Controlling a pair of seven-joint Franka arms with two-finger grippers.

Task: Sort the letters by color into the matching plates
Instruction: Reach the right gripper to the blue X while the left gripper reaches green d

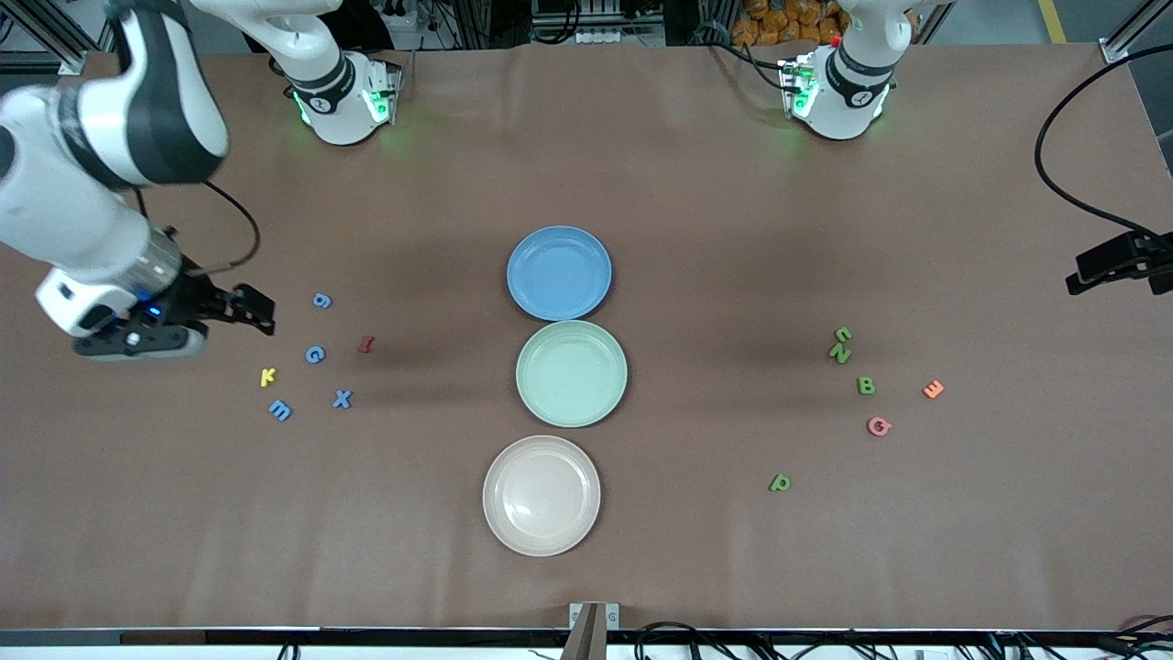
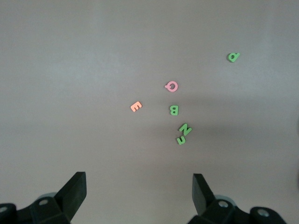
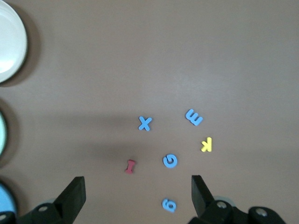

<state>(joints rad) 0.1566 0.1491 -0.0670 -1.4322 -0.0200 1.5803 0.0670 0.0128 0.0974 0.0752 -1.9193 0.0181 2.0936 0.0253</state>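
1. The right gripper (image 1: pixel 240 310) hangs above the table (image 1: pixel 696 165) at the right arm's end, its fingers (image 3: pixel 74 196) spread wide with nothing between them.
2. Closest to it lies the blue 9 (image 1: pixel 321 300), just off the fingertips toward the plates.
3. A little farther from that gripper are the blue G (image 1: pixel 314 354) and the yellow K (image 1: pixel 268 376), both flat on the table and apart from each other.
4. Next out are the dark red I (image 1: pixel 367 345), the blue M (image 1: pixel 280 410) and the blue X (image 1: pixel 342 399), each lying alone.
5. Well away from the right gripper, mid-table, three plates stand in a row, rims almost touching: the blue plate (image 1: pixel 559 272), the pale green plate (image 1: pixel 571 373) and the cream plate (image 1: pixel 542 495), the cream one nearest the front camera. All three hold no letters.
6. The left gripper (image 1: pixel 1120 261) waits in the air at the left arm's end of the table, its fingers (image 2: pixel 202 191) also wide apart and holding nothing.
7. Nearest to it lies the orange E.
8. Somewhat farther from it are the green B (image 1: pixel 865 385), and a green C and a green N, touching each other.
9. Farther still is the pink Q (image 1: pixel 879 425).
10. Farthest from the left gripper is the green P (image 1: pixel 779 482), alone and well apart from the rest.
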